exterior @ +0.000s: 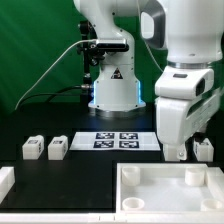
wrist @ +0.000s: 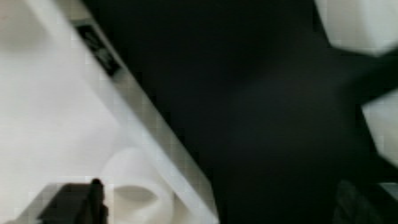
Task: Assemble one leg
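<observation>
We see the pincer (exterior: pixel 178 152) hanging open and empty, close by the panel (exterior: pixel 160 195) rim. One leg (exterior: pixel 203 148) stands on the table (exterior: pixel 90 172) just at its 3 o'clock; two legs (exterior: pixel 32 148) (exterior: pixel 57 149) sit well apart at 9 o'clock.

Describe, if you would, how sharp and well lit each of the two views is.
Exterior view: reasonably sharp, evenly lit, though the white square panel looks washed out against the black table. Wrist view: heavily blurred, the panel's edges smeared, with nothing in crisp focus.
</observation>
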Tool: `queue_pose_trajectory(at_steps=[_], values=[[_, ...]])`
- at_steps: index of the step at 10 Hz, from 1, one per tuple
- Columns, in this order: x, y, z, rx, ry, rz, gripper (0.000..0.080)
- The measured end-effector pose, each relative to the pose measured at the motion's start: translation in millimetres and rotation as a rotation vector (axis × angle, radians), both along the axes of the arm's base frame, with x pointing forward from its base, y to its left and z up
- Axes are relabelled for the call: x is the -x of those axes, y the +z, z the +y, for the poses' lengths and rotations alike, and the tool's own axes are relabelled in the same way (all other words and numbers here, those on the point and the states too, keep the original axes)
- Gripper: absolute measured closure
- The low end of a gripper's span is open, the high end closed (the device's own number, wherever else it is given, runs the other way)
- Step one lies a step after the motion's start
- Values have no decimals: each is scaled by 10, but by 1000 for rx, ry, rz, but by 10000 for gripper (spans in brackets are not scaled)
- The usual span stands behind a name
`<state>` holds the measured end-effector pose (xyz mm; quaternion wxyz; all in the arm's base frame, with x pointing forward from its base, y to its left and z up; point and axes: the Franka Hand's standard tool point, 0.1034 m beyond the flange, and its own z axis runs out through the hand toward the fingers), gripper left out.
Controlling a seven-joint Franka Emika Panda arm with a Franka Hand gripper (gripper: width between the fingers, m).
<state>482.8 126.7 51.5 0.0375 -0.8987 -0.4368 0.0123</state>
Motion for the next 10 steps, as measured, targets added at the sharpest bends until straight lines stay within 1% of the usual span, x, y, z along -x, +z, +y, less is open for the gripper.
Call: queue_pose_trajectory(at_steps=[2, 4, 5, 6, 7, 8, 9, 10], values=[[5, -8, -2, 4, -167, 13, 150], [27, -11, 51, 11, -404, 32, 150], [132, -35, 208, 25, -596, 60, 150], [220, -53, 333, 36, -709, 81, 150], [292, -85, 374, 42, -809, 104, 150], [344, -113, 380, 56, -793, 121, 150], [329, -100, 374, 66, -787, 137, 150], [331, -101, 375, 67, -786, 138, 150]])
